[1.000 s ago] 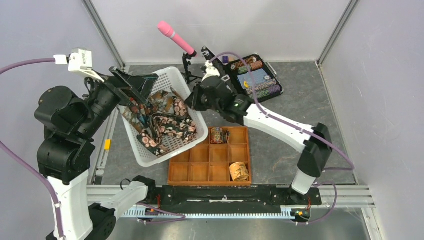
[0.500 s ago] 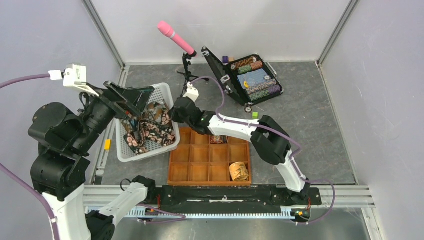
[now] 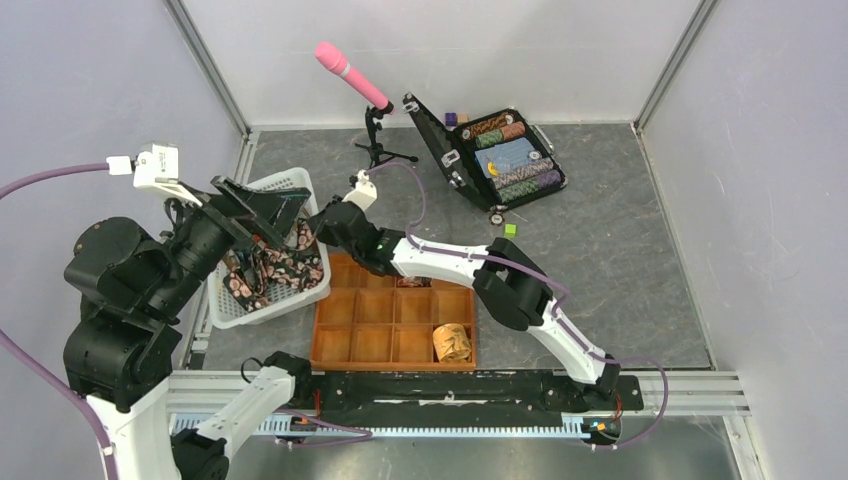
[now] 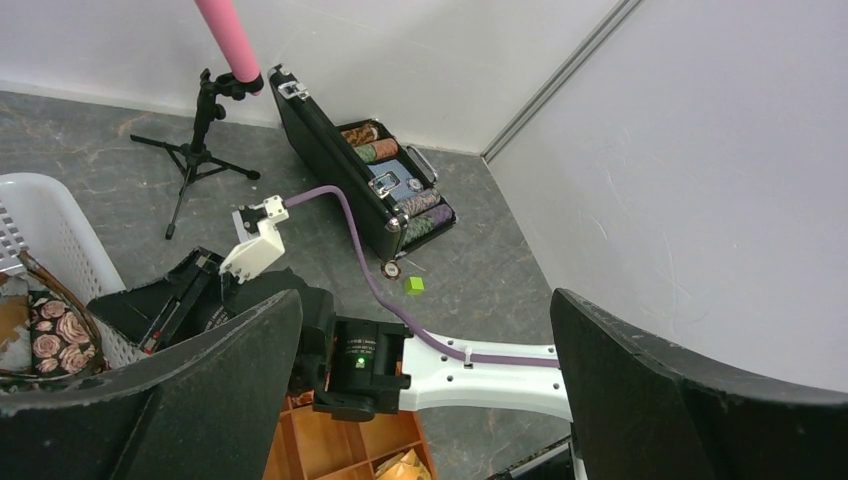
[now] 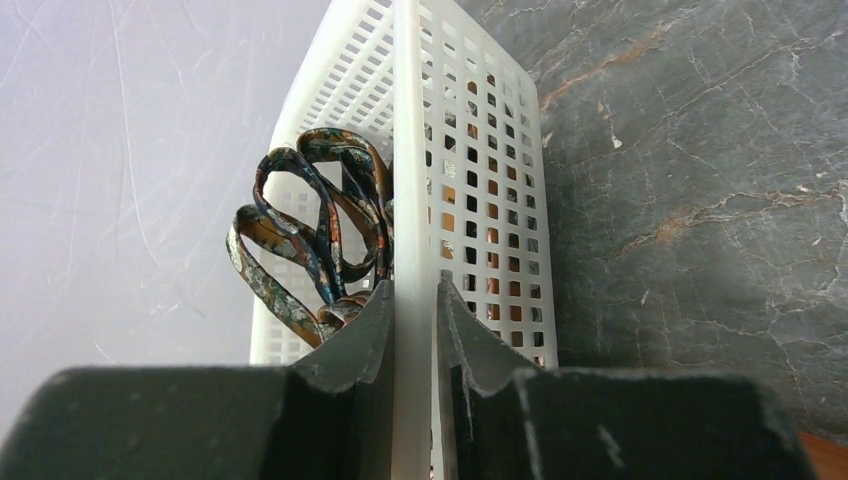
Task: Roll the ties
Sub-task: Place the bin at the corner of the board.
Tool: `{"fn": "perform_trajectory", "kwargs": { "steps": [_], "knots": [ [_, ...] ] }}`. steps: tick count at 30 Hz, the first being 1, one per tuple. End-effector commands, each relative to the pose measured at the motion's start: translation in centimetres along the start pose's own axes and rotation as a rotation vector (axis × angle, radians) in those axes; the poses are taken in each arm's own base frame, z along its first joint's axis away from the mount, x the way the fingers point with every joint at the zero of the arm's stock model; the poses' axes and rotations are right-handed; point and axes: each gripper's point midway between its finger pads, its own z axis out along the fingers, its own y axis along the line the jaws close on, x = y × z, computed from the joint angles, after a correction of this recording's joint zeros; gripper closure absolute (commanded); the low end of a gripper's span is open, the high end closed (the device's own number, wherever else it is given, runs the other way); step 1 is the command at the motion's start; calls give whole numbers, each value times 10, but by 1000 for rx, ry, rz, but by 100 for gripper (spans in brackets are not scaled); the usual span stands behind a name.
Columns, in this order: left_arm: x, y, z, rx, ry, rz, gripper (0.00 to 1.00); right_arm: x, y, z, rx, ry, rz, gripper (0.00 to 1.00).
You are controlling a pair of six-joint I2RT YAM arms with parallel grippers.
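Several dark floral ties lie tangled in the white basket at the left. My right gripper is shut on the basket's right rim; in the right wrist view its pads pinch the white rim, with loops of ties just behind. My left gripper hangs above the basket, jaws wide open and empty, its fingers framing the right arm. A tan-gold rolled tie sits in the orange tray.
The orange compartment tray lies right of the basket, near the front rail. An open black case of poker chips lies at the back right, a green cube near it. A pink microphone on a tripod stands behind the basket.
My right gripper has dragged the basket leftward by its rim, stretching the arm across the table. The orange tray has shifted left too. The left gripper stayed open above the basket.
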Motion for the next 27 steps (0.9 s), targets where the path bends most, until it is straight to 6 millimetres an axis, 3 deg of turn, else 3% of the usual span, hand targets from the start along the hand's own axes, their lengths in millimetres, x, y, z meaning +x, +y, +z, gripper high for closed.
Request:
{"fn": "perform_trajectory", "kwargs": {
  "steps": [1, 10, 22, 27],
  "knots": [
    [4, -2, -1, 5, 11, -45, 0, -24, 52, -8, -114, -102, 147, 100],
    [4, -10, 0, 46, 17, -84, 0, -75, 94, -45, -148, -196, 117, 100],
    [2, -25, 0, 112, 20, -143, 0, -90, 133, -64, -228, -166, 206, 100],
    [1, -33, 1, 146, 24, -173, 0, -88, 142, -59, -261, -172, 247, 100]
  ]
}}
